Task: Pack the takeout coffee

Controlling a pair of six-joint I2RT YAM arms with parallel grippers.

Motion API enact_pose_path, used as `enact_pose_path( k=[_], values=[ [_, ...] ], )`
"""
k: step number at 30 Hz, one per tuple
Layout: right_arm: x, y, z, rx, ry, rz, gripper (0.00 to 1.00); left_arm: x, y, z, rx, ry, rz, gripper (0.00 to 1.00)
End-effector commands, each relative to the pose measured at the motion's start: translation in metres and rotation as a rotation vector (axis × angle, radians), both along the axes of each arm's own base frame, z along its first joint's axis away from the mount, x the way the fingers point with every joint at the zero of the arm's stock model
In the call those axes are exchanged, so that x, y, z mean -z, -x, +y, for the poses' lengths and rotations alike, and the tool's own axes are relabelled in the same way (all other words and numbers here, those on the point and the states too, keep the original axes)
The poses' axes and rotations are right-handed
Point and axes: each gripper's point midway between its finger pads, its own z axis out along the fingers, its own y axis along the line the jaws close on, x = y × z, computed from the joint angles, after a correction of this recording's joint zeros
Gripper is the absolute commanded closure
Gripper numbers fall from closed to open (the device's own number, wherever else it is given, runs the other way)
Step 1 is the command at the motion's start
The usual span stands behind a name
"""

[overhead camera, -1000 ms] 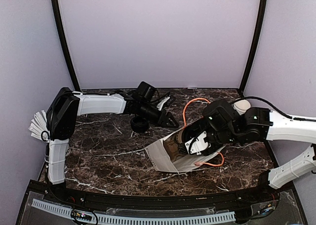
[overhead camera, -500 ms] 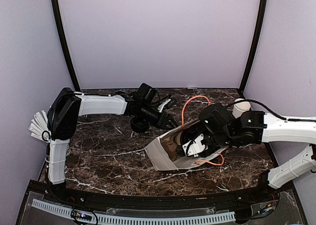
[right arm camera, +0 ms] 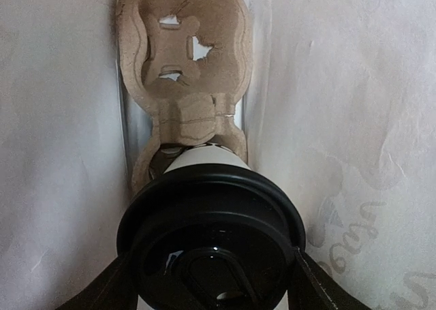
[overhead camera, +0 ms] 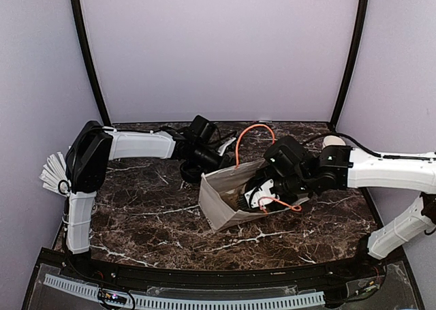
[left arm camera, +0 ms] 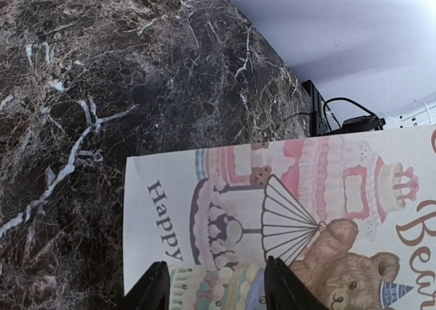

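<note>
Holding small white paper cup with round black plastic lid [right arm camera: 211, 208] inside white teddy-print paper bag [left arm camera: 286, 208], your right gripper [right arm camera: 212, 266] clamps its sides, likely aiming base at brown pulp cup carrier [right arm camera: 184, 51] just beyond. Bag stands mid-table, mouth up. Your left gripper [left arm camera: 216, 286], fingers apart, sits at bag's far-left side, probably bracing it.

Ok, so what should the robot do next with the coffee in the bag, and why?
Probably ease the takeout coffee a little deeper into the near pocket of the cardboard carrier. The right tool holds it at the lid inside the bag, its base just meeting that pocket.
</note>
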Motion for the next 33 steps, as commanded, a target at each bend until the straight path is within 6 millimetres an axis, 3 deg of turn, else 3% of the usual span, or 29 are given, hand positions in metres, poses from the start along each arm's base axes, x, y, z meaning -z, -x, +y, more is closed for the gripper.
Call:
enact_pose_path(
  k=[1,8,18,25,33],
  values=[
    [-0.003,0.001,0.007,0.031,-0.009,0.113,0.47,0.006,0.009,0.004,0.024,-0.017,0.016,0.51],
    [-0.001,0.005,0.012,0.067,0.057,0.267,0.47,0.000,-0.008,0.025,-0.034,-0.006,0.009,0.51],
    [0.014,0.031,0.012,0.130,0.238,0.610,0.49,-0.030,-0.039,0.060,-0.147,0.003,-0.076,0.51],
    [0.015,0.037,0.017,0.148,0.237,0.674,0.48,-0.046,-0.049,0.071,-0.183,-0.001,-0.126,0.50],
    [0.057,0.029,0.012,0.210,0.215,0.632,0.48,-0.046,-0.049,0.077,-0.188,-0.008,-0.122,0.50]
  ],
)
